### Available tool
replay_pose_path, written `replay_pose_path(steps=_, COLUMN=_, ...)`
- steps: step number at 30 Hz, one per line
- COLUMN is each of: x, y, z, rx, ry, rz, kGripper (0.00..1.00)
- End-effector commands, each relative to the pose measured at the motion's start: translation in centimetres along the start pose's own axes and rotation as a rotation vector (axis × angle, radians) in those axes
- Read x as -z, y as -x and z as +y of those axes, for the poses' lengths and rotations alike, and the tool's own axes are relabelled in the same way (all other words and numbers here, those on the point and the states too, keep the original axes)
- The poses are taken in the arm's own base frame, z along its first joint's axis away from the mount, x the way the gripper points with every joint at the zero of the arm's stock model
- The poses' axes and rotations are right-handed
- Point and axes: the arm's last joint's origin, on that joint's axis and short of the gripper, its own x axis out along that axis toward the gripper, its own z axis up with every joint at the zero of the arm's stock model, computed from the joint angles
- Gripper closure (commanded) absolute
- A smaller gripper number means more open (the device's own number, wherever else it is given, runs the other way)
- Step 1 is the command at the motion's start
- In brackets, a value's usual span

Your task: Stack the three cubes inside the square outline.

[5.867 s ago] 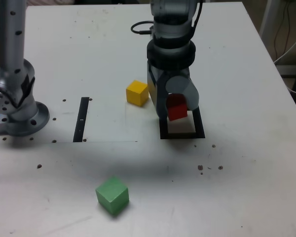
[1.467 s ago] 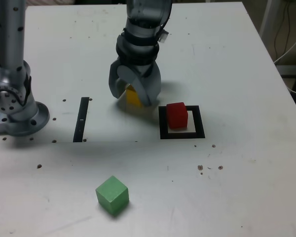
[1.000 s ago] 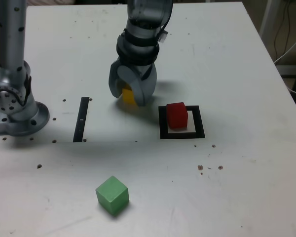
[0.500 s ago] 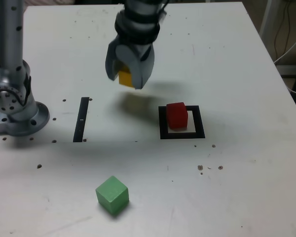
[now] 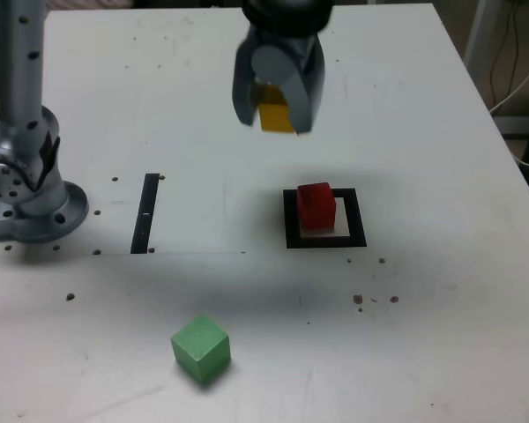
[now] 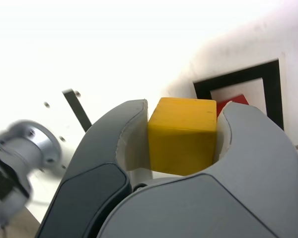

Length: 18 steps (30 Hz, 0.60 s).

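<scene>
Exterior view first, and the count is easy: three cubes, one of each colour, and one gripper (image 5: 279, 115) up in the air over the white table (image 5: 441, 335). The jaws are clamped tight on the yellow cube (image 5: 276, 117), which sits squarely between them with a jaw pressed to each side, clear of the tabletop. Cube number two, the red cube (image 5: 316, 205), sits below the jaws and a little toward the exterior view's right, resting inside the square outline (image 5: 357, 236), one black frame with a pale centre showing in front of the cube. Cube number three, the green cube (image 5: 200, 348), is well apart from the jaws, down near the front edge of the table and off toward the exterior view's left, resting alone and turned corner-on. One thin black strip (image 5: 146, 211) lies on the table below the jaws toward the exterior view's left, near the grey arm base (image 5: 26, 189).

Over to the wrist view, and there it is up close: the two dark grey fingers (image 6: 260, 158) hug the yellow cube (image 6: 181, 136) on both sides, its top face clear. Beyond the jaws a sliver of the red cube (image 6: 233, 102) peeks out inside the square outline (image 6: 273, 89). The black strip (image 6: 77, 109) shows too, out past the other jaw.
</scene>
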Motion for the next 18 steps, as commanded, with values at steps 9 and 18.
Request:
replay_pose_path(steps=9, x=-2.8, y=-0.6, z=-1.6, rx=0.046, ry=0.160, rz=0.003, kGripper=0.77)
replay_pose_path(steps=18, x=-4.1, y=-1.2, z=-2.1, rx=0.049, ry=0.236, rz=0.013, kGripper=0.77)
